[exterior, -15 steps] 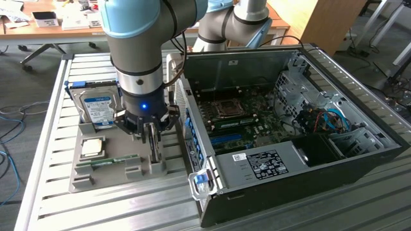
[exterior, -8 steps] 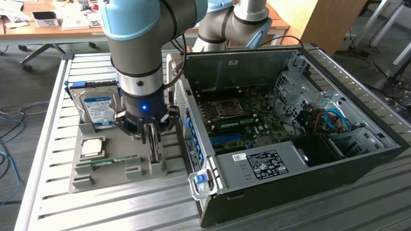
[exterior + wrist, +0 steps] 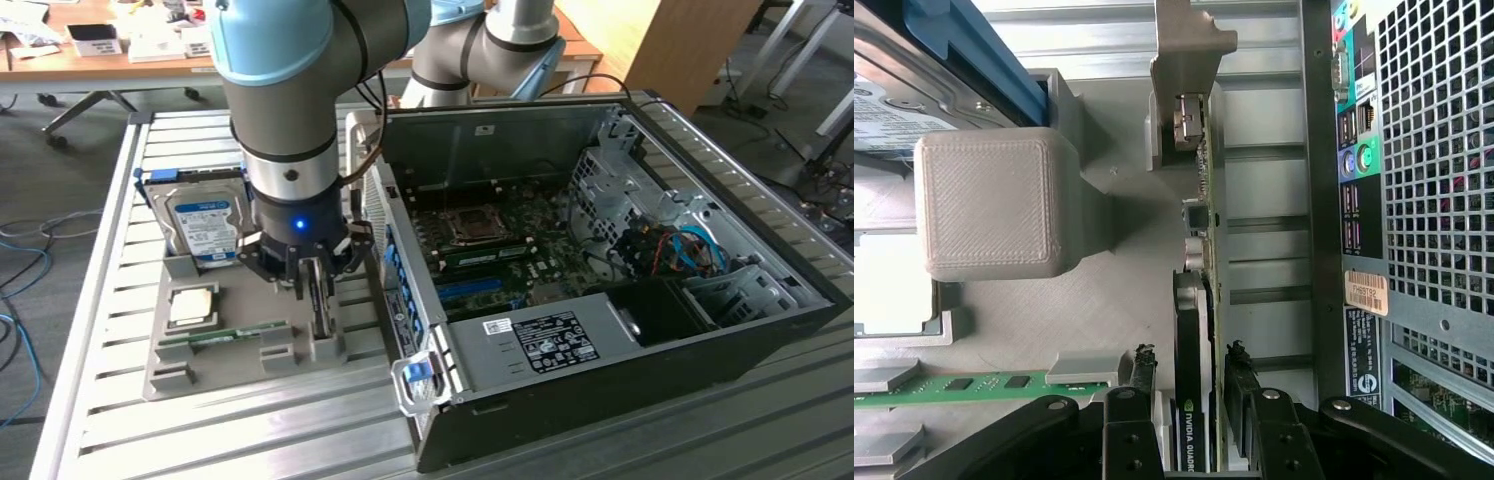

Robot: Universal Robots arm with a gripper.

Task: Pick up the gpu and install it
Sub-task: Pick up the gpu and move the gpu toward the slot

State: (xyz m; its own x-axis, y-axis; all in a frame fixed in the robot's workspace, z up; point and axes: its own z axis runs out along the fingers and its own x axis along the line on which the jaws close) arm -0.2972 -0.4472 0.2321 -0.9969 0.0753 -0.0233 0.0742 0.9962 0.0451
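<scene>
Now the gripper (image 3: 1192,362) sits half open around the gpu (image 3: 1194,300), not squeezing it yet. The gpu stands on edge in the grey tray (image 3: 1024,320). A crooked squeeze could tip it.

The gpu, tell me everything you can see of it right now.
The gpu stands on edge in a slot of the grey tray, beside the computer case. Seen edge-on, it is a thin green board with a black cooler lettered NVIDIA on one face and a silver metal bracket at one end. The tool hangs over it, open, fingers straddling the cooler end. A gap shows on the cooler side, so it does not look gripped.
</scene>
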